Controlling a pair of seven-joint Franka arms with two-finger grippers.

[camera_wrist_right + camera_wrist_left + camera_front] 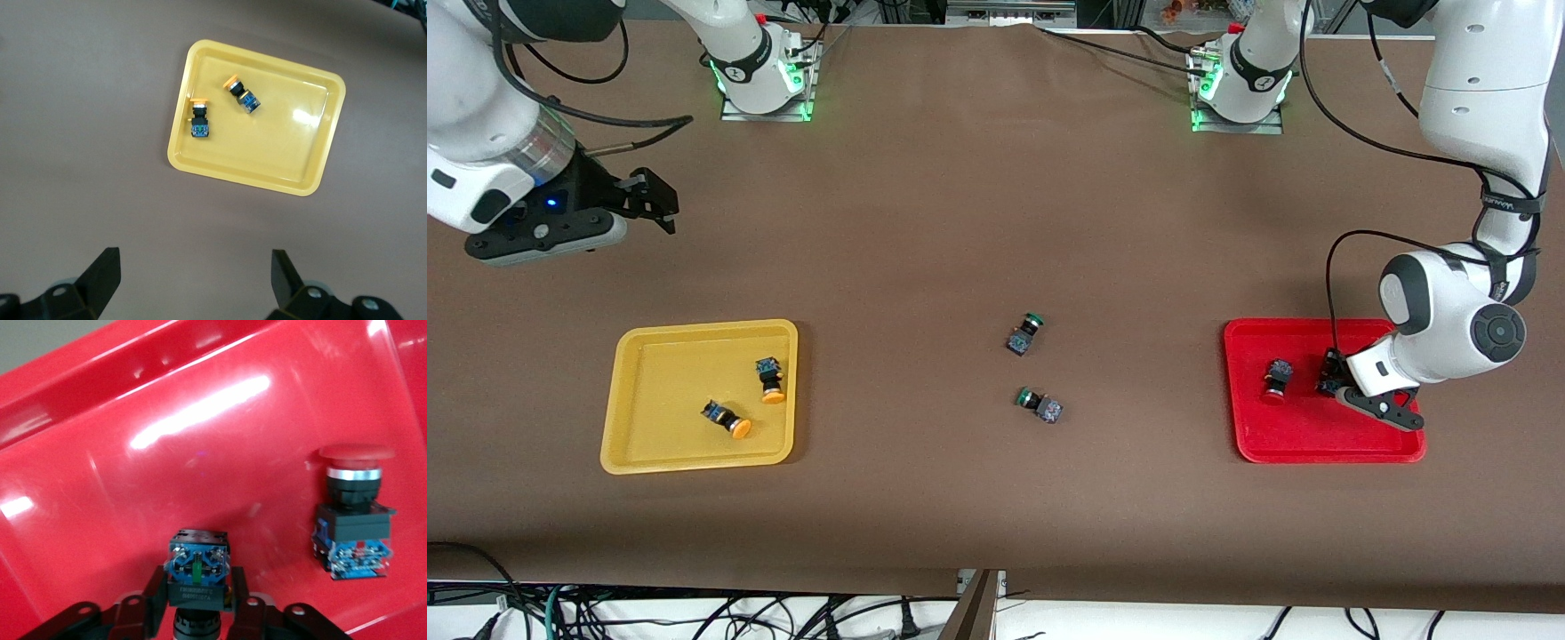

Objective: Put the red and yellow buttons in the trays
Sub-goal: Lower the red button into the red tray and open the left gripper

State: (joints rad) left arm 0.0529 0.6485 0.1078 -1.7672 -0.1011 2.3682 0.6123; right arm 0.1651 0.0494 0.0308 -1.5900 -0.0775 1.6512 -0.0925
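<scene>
- The left tool (1336, 384) is down inside the red tray (1316, 455) at the left arm's end of the tabletop (978, 222). Its fingers (155, 597) are letting go of a button (198, 570). That button's blue terminal block shows, but its cap is hidden.
- A red button (1276, 378) lies on its side in the same tray, just beside the released one and apart from it.
- The right tool (654, 200) hangs over bare tabletop at the right arm's end with its jaws spread wide and nothing in them; that arm is moving.
- The yellow tray (694, 326) lies nearer the front camera than that tool. It holds two yellow buttons (769, 380) (725, 420), both tipped over and apart.
- Two green-capped buttons (1027, 333) (1040, 405) lie on their sides between the trays, well apart from both.
- The released button's body carries pale lettering too small to read.
- The tabletop is covered in plain brown material. Cables (694, 618) run along its edge nearest the front camera.
</scene>
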